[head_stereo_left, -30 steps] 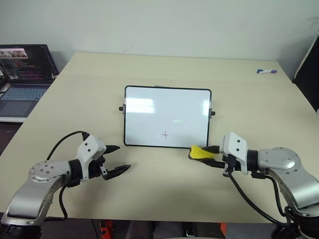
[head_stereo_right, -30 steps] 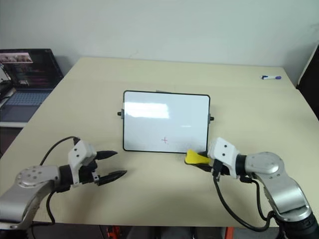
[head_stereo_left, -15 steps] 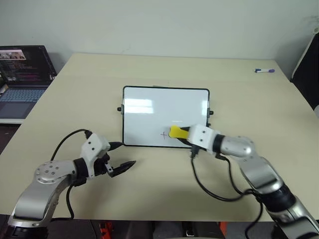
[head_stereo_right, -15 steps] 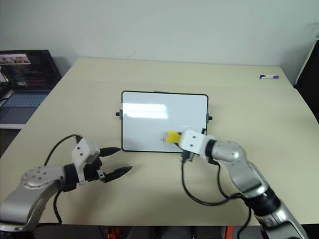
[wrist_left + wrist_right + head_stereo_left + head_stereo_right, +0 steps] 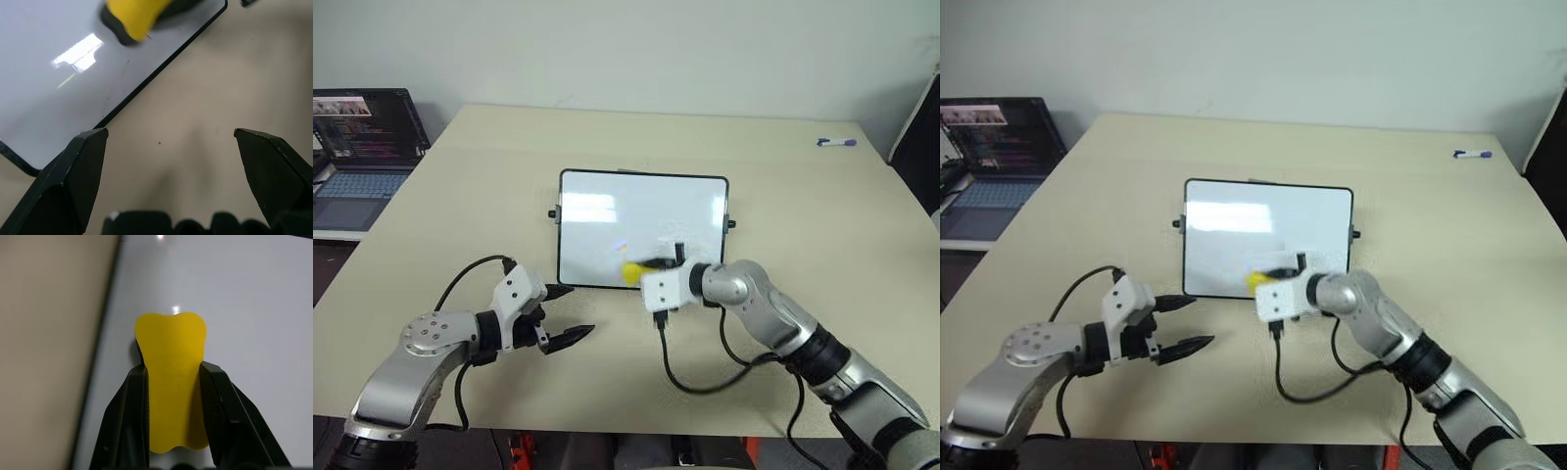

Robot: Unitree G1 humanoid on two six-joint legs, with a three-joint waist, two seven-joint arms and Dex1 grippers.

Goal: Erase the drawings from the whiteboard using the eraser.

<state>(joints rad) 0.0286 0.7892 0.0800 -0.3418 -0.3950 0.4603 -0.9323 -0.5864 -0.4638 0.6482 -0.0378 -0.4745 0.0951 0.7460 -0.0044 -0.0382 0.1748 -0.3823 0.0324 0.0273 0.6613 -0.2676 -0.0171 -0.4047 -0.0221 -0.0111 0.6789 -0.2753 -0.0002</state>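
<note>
The right hand (image 5: 651, 268) has swung in from the board's near right corner, pinching the eraser (image 5: 633, 271) and carrying it onto the board (image 5: 607, 211) over the plus mark's spot. Wiping is underway; next calls for pressed strokes. The left hand (image 5: 570, 312) hovers open above the tabletop (image 5: 783, 176).

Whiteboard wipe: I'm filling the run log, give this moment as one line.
right gripper: shut on eraser | eraser: on whiteboard, near edge | left gripper: open, off board | marker pen: table's far right

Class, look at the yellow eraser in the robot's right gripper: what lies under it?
The whiteboard lies under the eraser, near its front edge. Whether any red mark remains beneath the eraser cannot be seen; the eraser covers that spot.
</note>
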